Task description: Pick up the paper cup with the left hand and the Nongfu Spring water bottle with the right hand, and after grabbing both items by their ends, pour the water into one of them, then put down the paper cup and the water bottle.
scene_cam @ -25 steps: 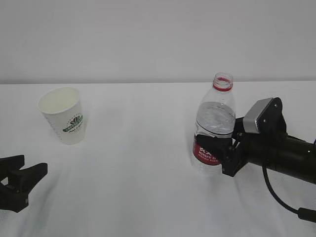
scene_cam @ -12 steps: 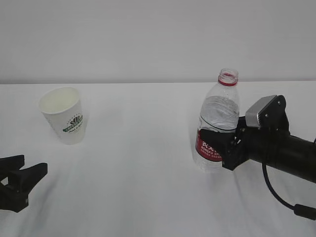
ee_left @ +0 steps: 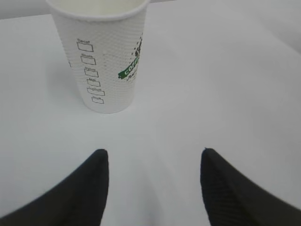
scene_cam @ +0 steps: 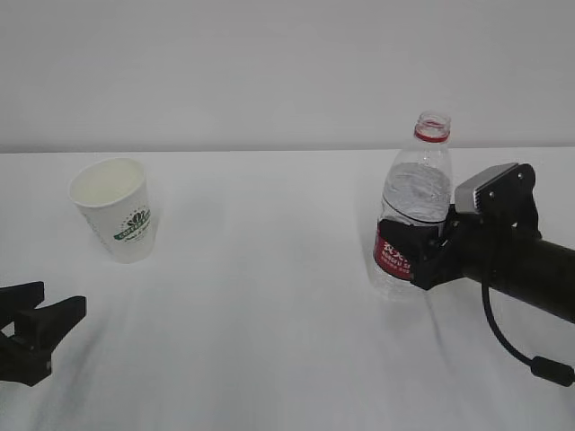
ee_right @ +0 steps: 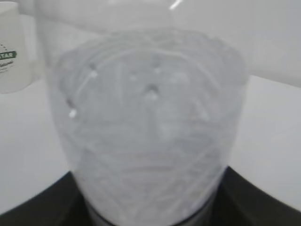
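Nongfu Spring water bottle (scene_cam: 414, 215) sits upright between the jaws of the right hand (scene_cam: 415, 253), clamped at the red label, cap off; whether its base touches the table (scene_cam: 269, 296) cannot be told. Water (ee_right: 146, 122) fills the clear body just ahead of the right wrist camera. Left hand (ee_left: 151, 181) hovers low over the table, fingers spread and holding nothing. Paper cup (ee_left: 102, 52) stands upright just ahead of it, apart from the fingertips (ee_left: 96, 162).

paper cup (scene_cam: 116, 218) left, water bottle (scene_cam: 411, 224) right
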`<action>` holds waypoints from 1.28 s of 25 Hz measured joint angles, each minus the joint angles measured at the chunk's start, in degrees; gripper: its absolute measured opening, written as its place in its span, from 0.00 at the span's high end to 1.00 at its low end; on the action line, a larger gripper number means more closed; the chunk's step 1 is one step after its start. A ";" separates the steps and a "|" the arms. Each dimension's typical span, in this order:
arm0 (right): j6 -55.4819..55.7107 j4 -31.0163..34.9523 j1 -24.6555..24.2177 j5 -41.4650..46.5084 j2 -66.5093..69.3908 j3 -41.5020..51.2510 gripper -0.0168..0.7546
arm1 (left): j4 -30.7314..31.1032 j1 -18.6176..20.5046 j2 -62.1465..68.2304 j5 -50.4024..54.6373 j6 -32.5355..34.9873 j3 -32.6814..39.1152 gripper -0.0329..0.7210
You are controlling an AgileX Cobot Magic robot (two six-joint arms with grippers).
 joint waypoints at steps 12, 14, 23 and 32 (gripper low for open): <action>-1.03 8.01 0.00 6.42 -4.07 0.10 0.43 | -0.32 0.00 0.00 0.00 0.00 0.00 0.36; -1.01 10.51 0.00 6.42 -4.07 0.75 0.43 | -0.32 0.00 0.00 0.00 0.00 0.00 0.36; -3.24 25.18 0.00 -0.29 -5.18 9.67 0.43 | -0.48 0.00 0.00 0.00 0.00 0.00 0.36; -4.48 32.20 0.00 0.33 -10.38 14.97 0.43 | -2.87 0.00 0.00 0.00 0.00 0.00 0.36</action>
